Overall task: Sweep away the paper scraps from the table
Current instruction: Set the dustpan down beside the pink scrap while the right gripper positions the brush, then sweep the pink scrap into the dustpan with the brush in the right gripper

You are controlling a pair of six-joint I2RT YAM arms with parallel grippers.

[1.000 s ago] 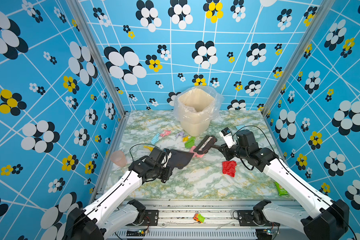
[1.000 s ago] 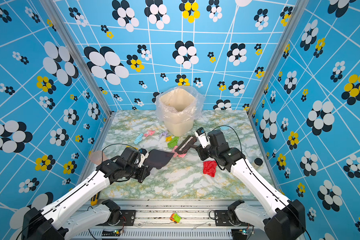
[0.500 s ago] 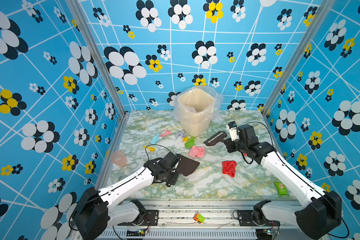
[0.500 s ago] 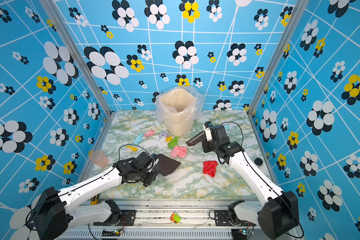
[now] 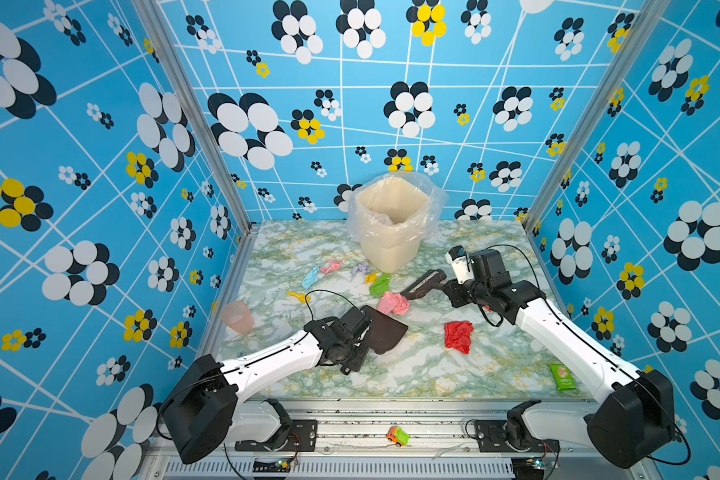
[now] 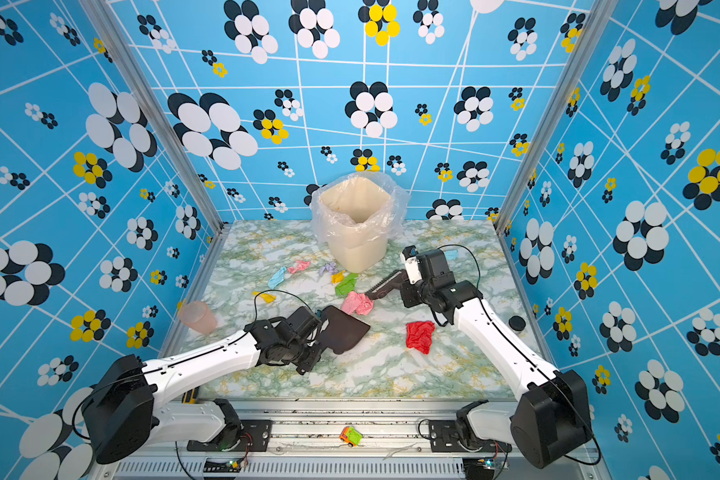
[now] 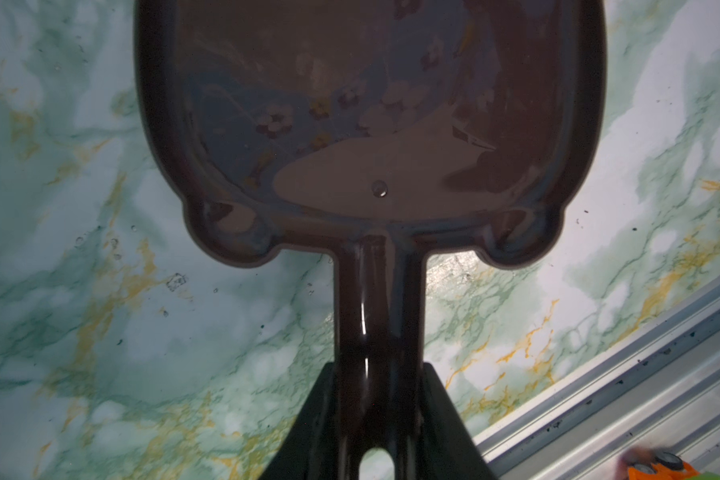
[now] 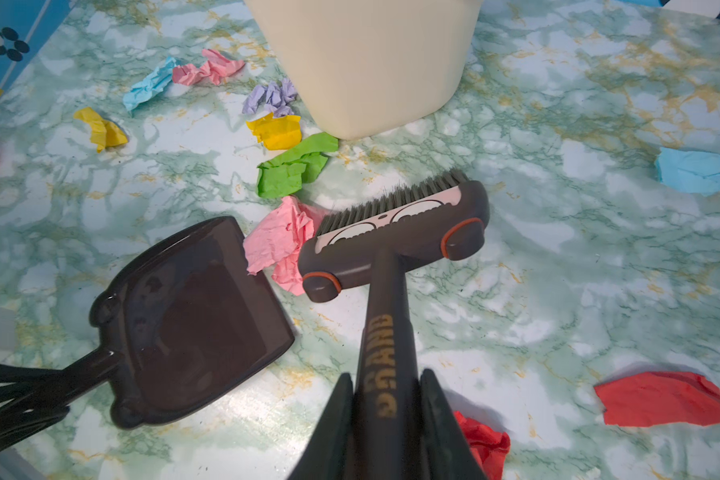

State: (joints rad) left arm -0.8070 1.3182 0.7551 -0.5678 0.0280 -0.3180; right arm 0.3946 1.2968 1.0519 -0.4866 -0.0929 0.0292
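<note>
The paper scraps lie on the marble table (image 5: pixel 412 374): a pink wad (image 5: pixel 393 303), a green one (image 5: pixel 380 284), yellow (image 5: pixel 371 276), lavender (image 5: pixel 360 268), light blue (image 5: pixel 309 277), small pink (image 5: pixel 330 266) and a red wad (image 5: pixel 458 336). My left gripper (image 7: pixel 377 415) is shut on the handle of a dark brown dustpan (image 5: pixel 385 332), whose flat mouth lies just short of the pink wad (image 8: pixel 279 245). My right gripper (image 8: pixel 385 415) is shut on the handle of a brush (image 8: pixel 395 245). Its bristles touch the pink wad on the side away from the dustpan.
A cream bin (image 5: pixel 391 224) lined with clear plastic stands at the back middle. A pink cup (image 5: pixel 237 316) is by the left rail, a green snack packet (image 5: pixel 562 377) at front right. A toy car (image 5: pixel 397 436) rests on the front frame. Another light blue scrap (image 6: pixel 451 254) lies behind my right arm.
The dustpan has slid right and toward the front, stopping beside the pink wad. The brush lifted off toward the back right, then came down again behind that wad.
</note>
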